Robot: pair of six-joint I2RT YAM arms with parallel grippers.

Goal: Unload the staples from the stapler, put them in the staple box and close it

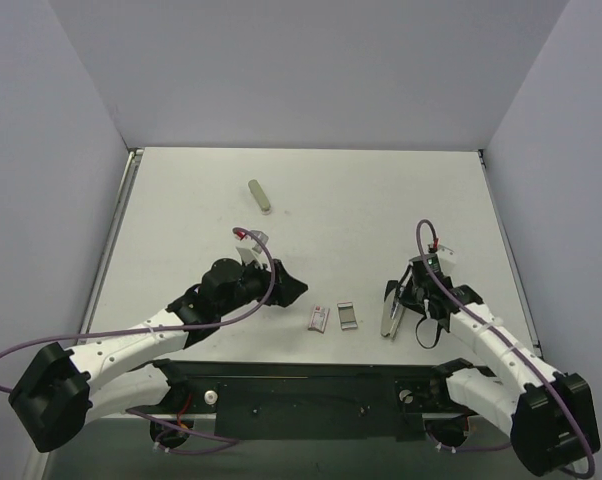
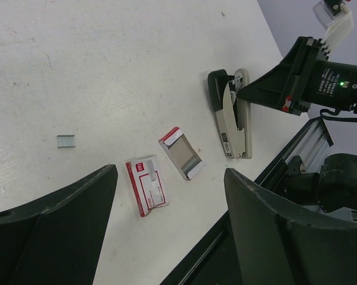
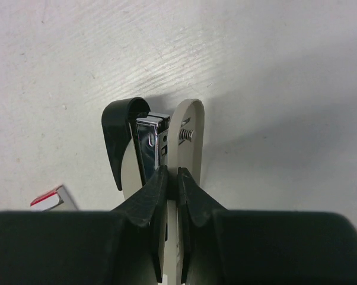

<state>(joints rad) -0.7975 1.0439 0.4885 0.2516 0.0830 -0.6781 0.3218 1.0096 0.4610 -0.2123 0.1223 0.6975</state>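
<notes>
Stapler [image 3: 190, 136] is lying on its side on the worktop [image 3: 273, 71] by my right arm, hinged open with the chrome magazine [image 3: 150, 139] showing. My right jaws are closed on the grey base, one finger on each side of it. Left jaws hang wide open and empty over the staple box [image 2: 146, 185]. One little staple strip [image 2: 66, 141] lies loose, so I'd guess the unloading's barely underway.

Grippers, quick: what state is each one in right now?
Left gripper: open, holding nothing.
Right gripper: closed on the opened stapler's grey base, holding it between the fingertips.
</notes>
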